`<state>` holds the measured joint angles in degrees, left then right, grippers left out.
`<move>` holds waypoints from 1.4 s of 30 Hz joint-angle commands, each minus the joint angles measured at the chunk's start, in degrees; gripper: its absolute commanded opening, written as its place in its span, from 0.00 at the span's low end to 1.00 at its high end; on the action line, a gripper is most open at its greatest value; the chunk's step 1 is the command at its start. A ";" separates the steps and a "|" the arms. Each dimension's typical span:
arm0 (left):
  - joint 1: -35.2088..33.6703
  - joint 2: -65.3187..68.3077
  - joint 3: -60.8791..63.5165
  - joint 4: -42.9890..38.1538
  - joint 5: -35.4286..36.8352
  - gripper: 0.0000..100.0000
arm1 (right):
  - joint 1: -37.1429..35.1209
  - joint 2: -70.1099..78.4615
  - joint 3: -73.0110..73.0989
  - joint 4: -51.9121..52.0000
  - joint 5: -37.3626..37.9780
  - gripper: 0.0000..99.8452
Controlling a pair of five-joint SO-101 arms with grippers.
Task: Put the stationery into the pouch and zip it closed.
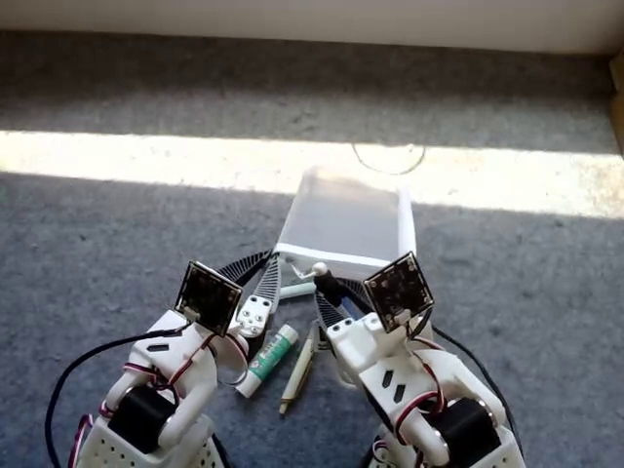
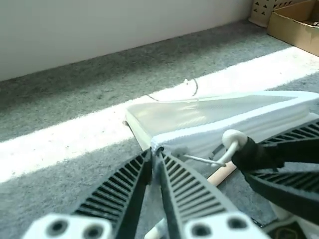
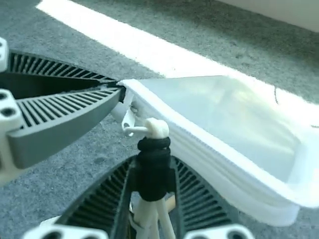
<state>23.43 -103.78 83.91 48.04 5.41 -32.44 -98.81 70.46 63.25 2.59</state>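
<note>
The translucent white pouch (image 1: pixel 341 219) is held with its near edge up off the grey carpet beyond both arms. My left gripper (image 1: pixel 276 261) is shut on the pouch's near corner (image 2: pixel 157 151), at the end of the zip. Beside it my right gripper (image 1: pixel 322 283) is shut on the zipper pull (image 3: pixel 152 154), a black-wrapped tab with a white knob (image 3: pixel 157 128). The zip edge (image 3: pixel 209 149) runs away from the pull. A green-and-white glue stick (image 1: pixel 268 359) and a pencil (image 1: pixel 297 369) lie on the carpet between the two arms, outside the pouch.
A thin wire loop (image 1: pixel 388 161) lies on the sunlit strip of carpet (image 1: pixel 146 156) just past the pouch. A cardboard box (image 2: pixel 299 25) stands far off by the wall. Open carpet stretches to both sides of the pouch.
</note>
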 commanded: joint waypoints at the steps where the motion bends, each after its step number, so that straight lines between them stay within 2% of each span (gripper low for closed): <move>1: -1.45 -0.22 -0.40 -1.14 -0.70 0.02 | 4.35 -0.66 -0.31 -0.48 0.00 0.01; 14: -1.71 -0.22 -0.48 -1.14 -0.79 0.02 | 5.93 -0.66 -0.40 -0.57 0.00 0.01; 17: -3.74 -0.22 -0.57 -1.23 -0.79 0.02 | 6.02 -0.66 -0.40 -0.57 0.00 0.01; 24: -5.58 -0.22 -0.75 -1.32 -0.79 0.02 | 11.30 -0.66 -0.84 -0.57 0.00 0.01; 38: -5.76 -0.31 -0.92 -1.23 -0.79 0.02 | 11.82 -0.66 -0.84 -0.57 0.00 0.01; 42: -5.76 -0.31 -0.92 -1.23 -0.79 0.02 | 15.25 -0.66 -0.92 -1.01 0.00 0.01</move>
<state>19.91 -103.78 83.91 47.87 5.05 -21.19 -99.43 70.46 63.25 2.68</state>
